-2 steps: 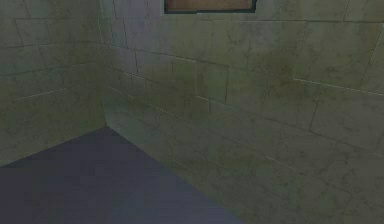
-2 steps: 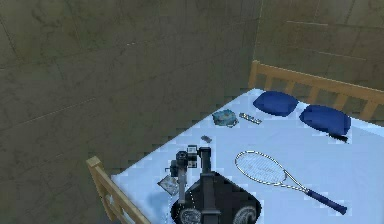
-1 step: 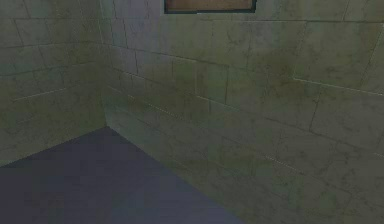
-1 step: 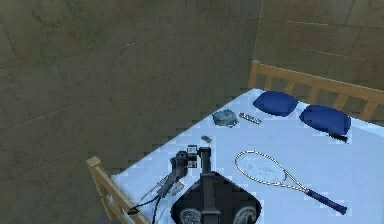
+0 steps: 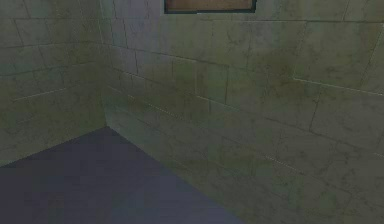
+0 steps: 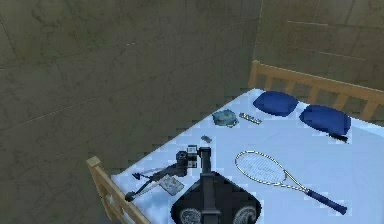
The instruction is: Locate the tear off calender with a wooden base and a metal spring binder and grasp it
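Observation:
The dark arm (image 6: 205,165) rises from the arm side view's bottom edge over the near end of a bed (image 6: 330,165) with a light blue sheet. My gripper (image 6: 140,189) reaches left, low over the sheet near the wooden bed frame (image 6: 105,180). A small pale square thing (image 6: 172,186) lies close by it, and I cannot tell whether the gripper holds anything. Farther up the sheet lie a small grey-green lump (image 6: 226,118), a short pale strip (image 6: 250,119) and a tiny pale speck (image 6: 206,138). None of these small shapes can be told as a calendar.
A racket (image 6: 270,170) with a dark handle lies on the sheet in the arm side view's right half. Two blue pillows (image 6: 275,102) (image 6: 326,119) rest against the wooden headboard (image 6: 330,88). Stone-block walls (image 5: 250,90) meet in a corner over dark floor (image 5: 90,185), with a framed panel (image 5: 208,5) high up.

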